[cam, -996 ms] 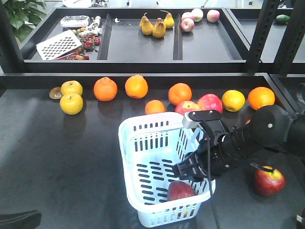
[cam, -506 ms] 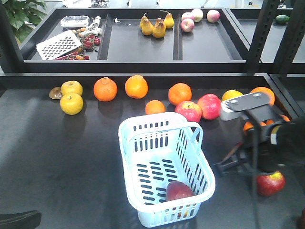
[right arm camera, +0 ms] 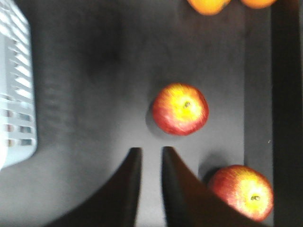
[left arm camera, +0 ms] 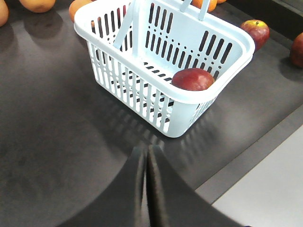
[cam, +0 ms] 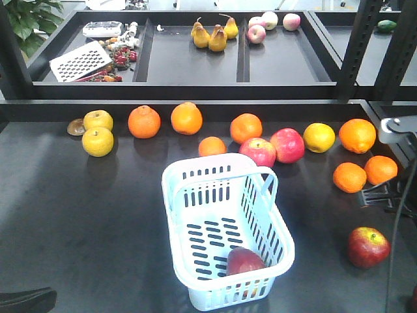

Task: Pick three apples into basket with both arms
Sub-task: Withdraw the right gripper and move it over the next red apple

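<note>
Fruit of this kind should be firm, moderately heavy and waxy-skinned, so expect it to roll on the worktop (cam: 85, 215) or slip out of a shallow pinch. One apple (cam: 246, 261) lies at the near end of the basket (cam: 172, 228). Two more sit on the worktop off the basket's right side. The nearer apple (right arm camera: 180, 109) rests stem dimple up, just ahead of your right gripper (right arm camera: 148, 172). The far-side apple (right arm camera: 241, 191) lies close beside that gripper's right finger.

The right jaws stand slightly parted with nothing between them. That gap looks too narrow for an apple, so you would need to widen them first. Take the nearer apple across its widest girth, fingers low on opposite flanks rather than over the dimple. Squeeze only enough to hold, since the flesh probably bruises. Your left gripper (left arm camera: 146, 177) hangs short of the basket, jaws pressed together and empty.
</note>
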